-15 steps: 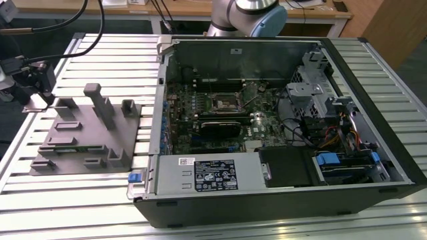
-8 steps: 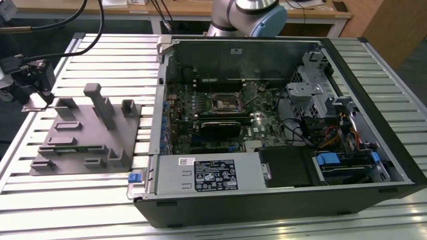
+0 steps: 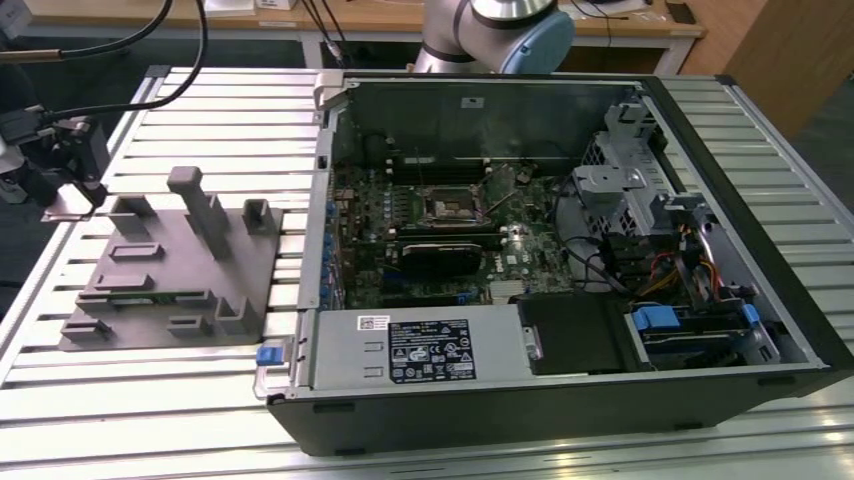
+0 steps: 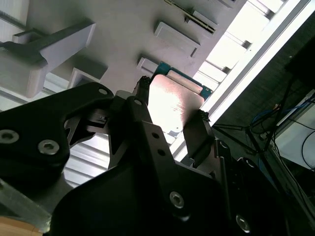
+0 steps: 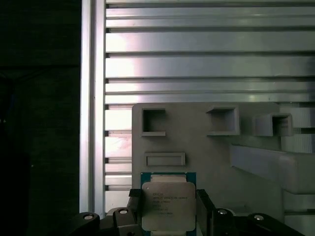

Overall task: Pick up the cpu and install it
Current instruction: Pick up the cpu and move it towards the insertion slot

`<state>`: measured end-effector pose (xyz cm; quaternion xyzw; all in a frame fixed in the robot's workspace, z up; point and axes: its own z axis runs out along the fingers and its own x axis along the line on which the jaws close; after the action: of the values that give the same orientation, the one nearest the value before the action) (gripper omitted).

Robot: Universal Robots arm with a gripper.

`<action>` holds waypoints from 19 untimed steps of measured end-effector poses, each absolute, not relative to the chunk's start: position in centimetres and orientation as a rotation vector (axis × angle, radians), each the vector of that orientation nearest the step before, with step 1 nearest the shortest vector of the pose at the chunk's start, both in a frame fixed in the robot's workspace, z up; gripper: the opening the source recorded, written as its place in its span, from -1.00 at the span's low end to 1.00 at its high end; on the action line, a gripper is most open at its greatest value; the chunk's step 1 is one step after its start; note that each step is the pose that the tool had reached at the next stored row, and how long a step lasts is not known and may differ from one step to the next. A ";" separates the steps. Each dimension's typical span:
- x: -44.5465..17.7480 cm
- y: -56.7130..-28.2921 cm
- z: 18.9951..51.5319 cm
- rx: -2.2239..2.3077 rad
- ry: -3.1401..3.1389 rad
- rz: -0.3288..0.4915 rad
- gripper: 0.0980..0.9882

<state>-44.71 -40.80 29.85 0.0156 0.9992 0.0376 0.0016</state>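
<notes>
Exterior view: the arm's (image 3: 497,28) grey and blue joint stands at the far edge of the slatted bench (image 3: 160,400), behind the open computer case (image 3: 561,400). The tool (image 3: 70,185) hangs low at the exterior view's left, over the outer end of the grey block (image 3: 174,270) with upright posts, and black cables loop up from it. It is well apart from the case. Inside the case the motherboard's dark socket frame (image 3: 454,208) lies bare.

Second wrist view: the tool (image 4: 172,104) points down at the grey block (image 4: 123,29). Its two black fingers (image 4: 143,98) stand on opposite sides of the cpu (image 4: 170,96), each against an edge of it, so the tool is closed on the chip. The cpu's silvery top faces the camera and shines, and a blue-green rim shows along its far edge. Bench slats (image 4: 236,44) run beside the block.

First wrist view: the cpu (image 5: 168,201) is held flat, pale top up, at the near edge of the grey block (image 5: 206,147), just beside a shallow rectangular recess (image 5: 165,159). The black fingers (image 5: 135,206) of the tool (image 5: 169,209) press its two side edges. The chip is lifted clear of the block. Beyond the block lie the bench slats (image 5: 206,64).
</notes>
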 end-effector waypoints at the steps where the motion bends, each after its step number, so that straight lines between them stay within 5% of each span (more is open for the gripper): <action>1: -44.7 -40.8 29.9 0.049 3.136 0.118 -0.03; 19: -44.7 -40.8 30.8 0.049 3.136 0.118 -0.03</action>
<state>-44.71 -40.80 30.84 0.0156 0.9992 0.0376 0.0016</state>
